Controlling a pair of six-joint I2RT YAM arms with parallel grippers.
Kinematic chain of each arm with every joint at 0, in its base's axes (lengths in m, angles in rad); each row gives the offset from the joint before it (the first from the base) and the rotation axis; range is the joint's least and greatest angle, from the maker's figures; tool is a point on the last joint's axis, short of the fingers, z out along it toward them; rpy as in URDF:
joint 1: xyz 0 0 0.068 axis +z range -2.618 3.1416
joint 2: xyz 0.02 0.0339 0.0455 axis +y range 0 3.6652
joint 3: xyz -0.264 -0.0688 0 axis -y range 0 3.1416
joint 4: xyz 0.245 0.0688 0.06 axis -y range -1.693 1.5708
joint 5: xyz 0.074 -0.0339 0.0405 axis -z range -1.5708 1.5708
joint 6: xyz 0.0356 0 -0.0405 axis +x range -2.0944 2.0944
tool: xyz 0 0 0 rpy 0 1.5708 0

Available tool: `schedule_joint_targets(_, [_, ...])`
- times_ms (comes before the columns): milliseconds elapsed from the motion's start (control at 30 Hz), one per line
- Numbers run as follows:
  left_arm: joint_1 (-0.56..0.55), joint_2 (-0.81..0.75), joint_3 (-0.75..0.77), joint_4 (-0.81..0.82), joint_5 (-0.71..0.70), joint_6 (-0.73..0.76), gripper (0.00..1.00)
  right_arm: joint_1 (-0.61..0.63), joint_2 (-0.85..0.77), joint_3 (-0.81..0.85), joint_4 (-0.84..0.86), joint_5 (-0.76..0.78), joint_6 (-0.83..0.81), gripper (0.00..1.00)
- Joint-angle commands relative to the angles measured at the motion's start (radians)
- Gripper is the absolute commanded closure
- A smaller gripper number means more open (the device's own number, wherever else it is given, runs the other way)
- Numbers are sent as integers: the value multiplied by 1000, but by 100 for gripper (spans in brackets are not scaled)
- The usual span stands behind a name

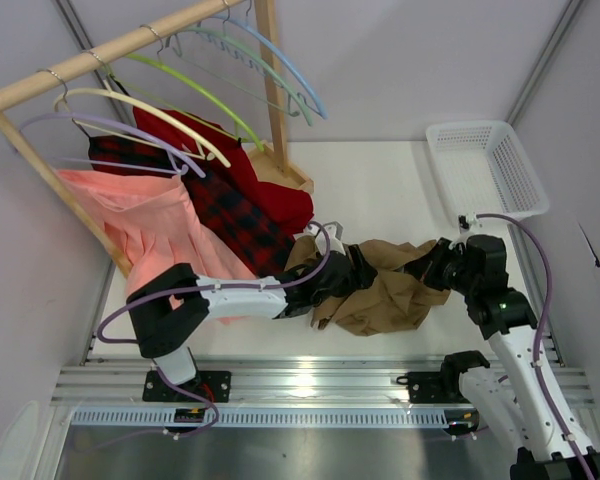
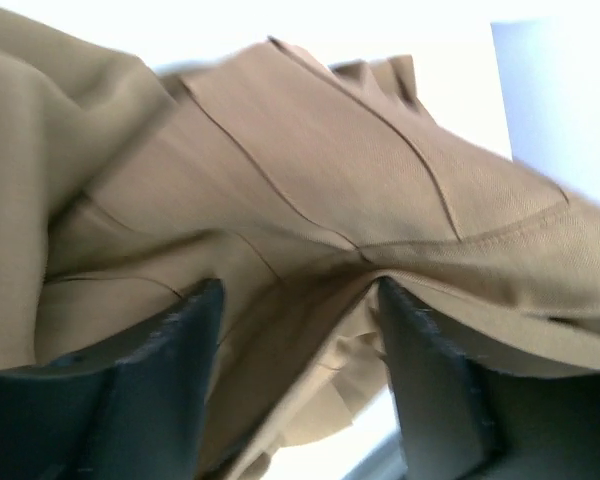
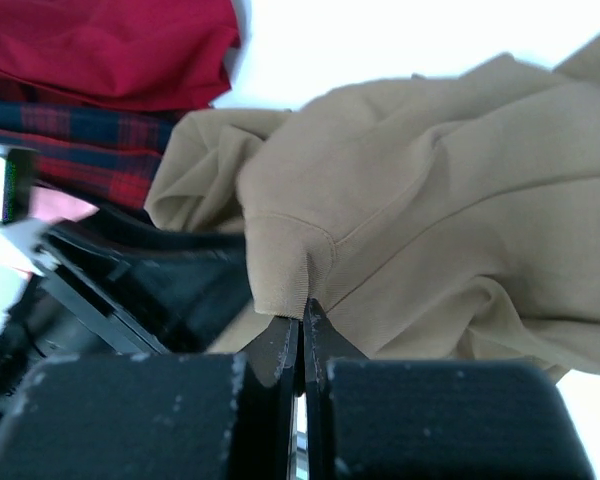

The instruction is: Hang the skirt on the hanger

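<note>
The tan skirt (image 1: 385,295) lies crumpled on the counter (image 1: 380,180) between both arms. The right fingers (image 3: 277,352) are closed, pinching a fold of it. The left fingers (image 2: 195,340) stand open, with cloth between them.

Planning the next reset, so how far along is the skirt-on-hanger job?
Done: nothing yet; the hanger hangs bare on the rack. In hand: the skirt lies crumpled on the table, the right gripper shut on a fold, the left gripper open against the fabric. Left: lift the skirt and fit it onto the hanger.
</note>
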Motion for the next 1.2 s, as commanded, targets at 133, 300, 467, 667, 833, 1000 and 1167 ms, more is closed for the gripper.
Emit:
schedule_joint_targets(133, [11,-21,83,-61,-332,140,23,17,-4,-30,-6,5,44,100])
schedule_joint_targets(300, [33,-39,85,-44,-232,237,21,18,21,-43,-11,35,23,100])
schedule_joint_targets(467, [30,-128,-19,105,2,387,22,20,62,-30,2,30,6,100])
schedule_joint_targets(667, [-10,-356,-142,45,194,597,21,21,160,28,-9,30,-63,100])
schedule_joint_targets(833, [-76,-404,-99,-216,153,564,22,20,202,57,23,13,-65,100])
schedule_joint_targets(1000, [-84,-449,-199,-308,167,369,28,20,190,73,16,79,-83,100])
schedule_joint_targets(1167, [-84,-424,-162,-434,101,341,36,15,233,76,22,136,-88,100])
